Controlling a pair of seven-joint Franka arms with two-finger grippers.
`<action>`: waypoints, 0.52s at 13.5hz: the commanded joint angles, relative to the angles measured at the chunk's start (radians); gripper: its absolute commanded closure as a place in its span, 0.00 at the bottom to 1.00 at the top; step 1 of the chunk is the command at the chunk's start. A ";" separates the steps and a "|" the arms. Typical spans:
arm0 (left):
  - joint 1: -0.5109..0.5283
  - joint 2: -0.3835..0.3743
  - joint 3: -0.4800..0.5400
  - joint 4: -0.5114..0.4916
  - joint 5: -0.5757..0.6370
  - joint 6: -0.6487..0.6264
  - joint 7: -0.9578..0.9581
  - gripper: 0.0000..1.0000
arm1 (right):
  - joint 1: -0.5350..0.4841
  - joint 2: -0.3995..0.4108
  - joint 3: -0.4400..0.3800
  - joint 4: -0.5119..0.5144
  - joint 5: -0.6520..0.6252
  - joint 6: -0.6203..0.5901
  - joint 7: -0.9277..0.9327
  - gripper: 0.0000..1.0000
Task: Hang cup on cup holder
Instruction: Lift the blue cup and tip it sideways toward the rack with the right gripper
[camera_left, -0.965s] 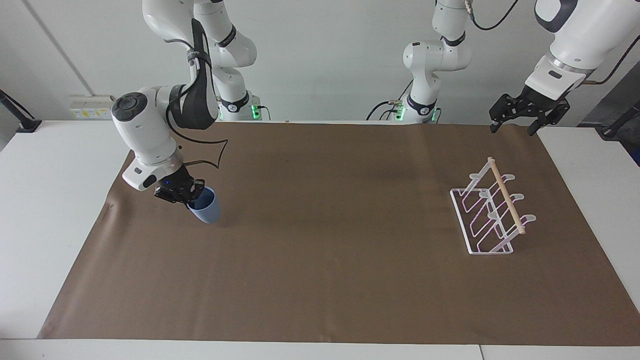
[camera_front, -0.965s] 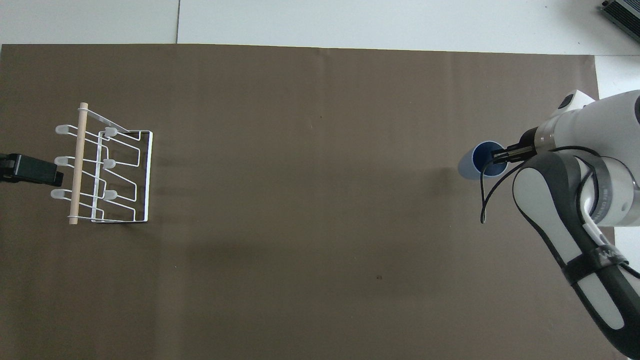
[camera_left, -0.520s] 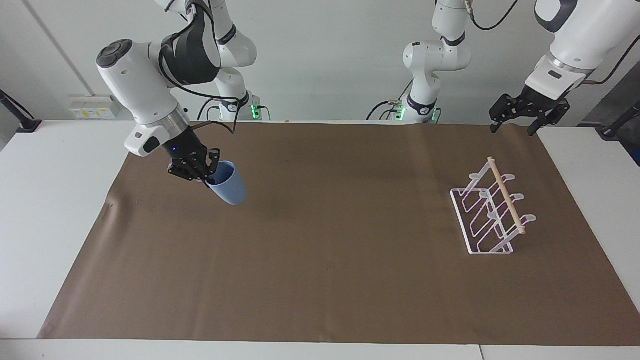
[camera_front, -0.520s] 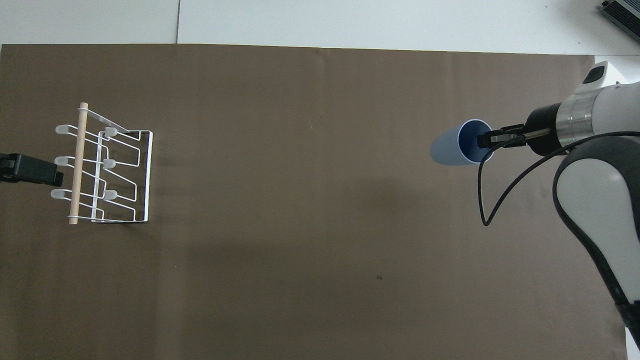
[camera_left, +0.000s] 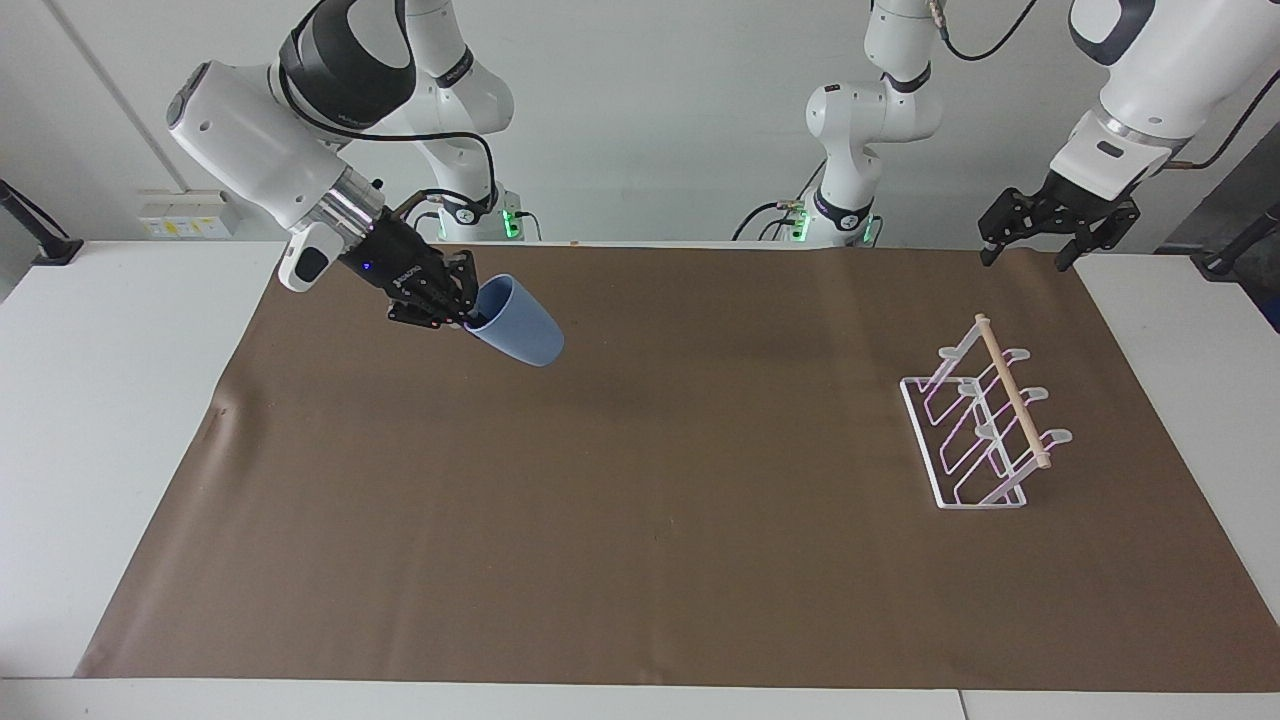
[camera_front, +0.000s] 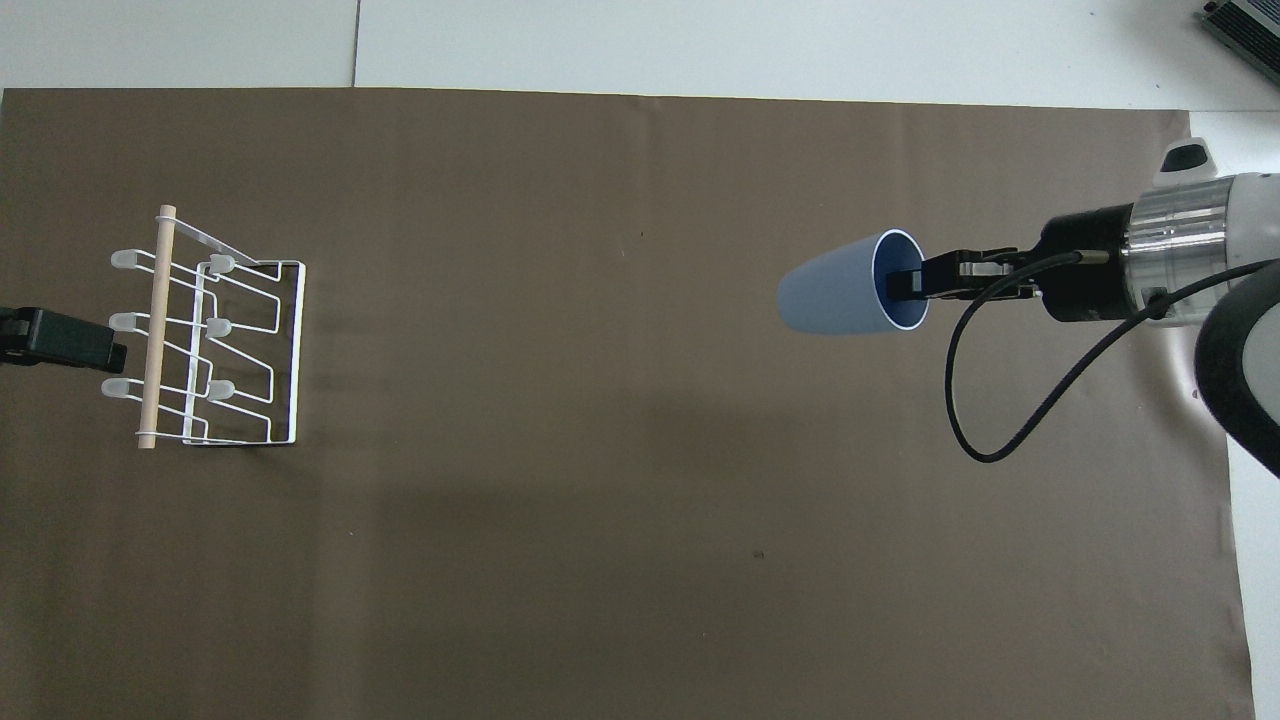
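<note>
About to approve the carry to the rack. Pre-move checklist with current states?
1. Right gripper shut on the cup at its rim: ok.
2. Cup lifted off the brown mat, tilted on its side: ok.
3. Cup holder upright at the left arm's end, prongs bare: ok.
4. Mat between cup and cup holder bare: ok.
5. Left gripper open, waiting above the mat's edge: ok.
6. Grip firmness: cannot tell.
</note>
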 joint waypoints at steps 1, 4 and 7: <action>0.002 -0.006 0.001 -0.006 0.008 -0.010 0.003 0.00 | -0.018 -0.027 0.003 -0.013 0.107 -0.077 0.014 1.00; 0.002 -0.006 0.001 -0.006 0.010 -0.010 0.003 0.00 | -0.007 -0.045 0.005 -0.042 0.150 -0.102 0.042 1.00; 0.002 -0.006 0.001 -0.006 0.008 -0.010 0.003 0.00 | 0.019 -0.059 0.005 -0.068 0.256 -0.085 0.076 1.00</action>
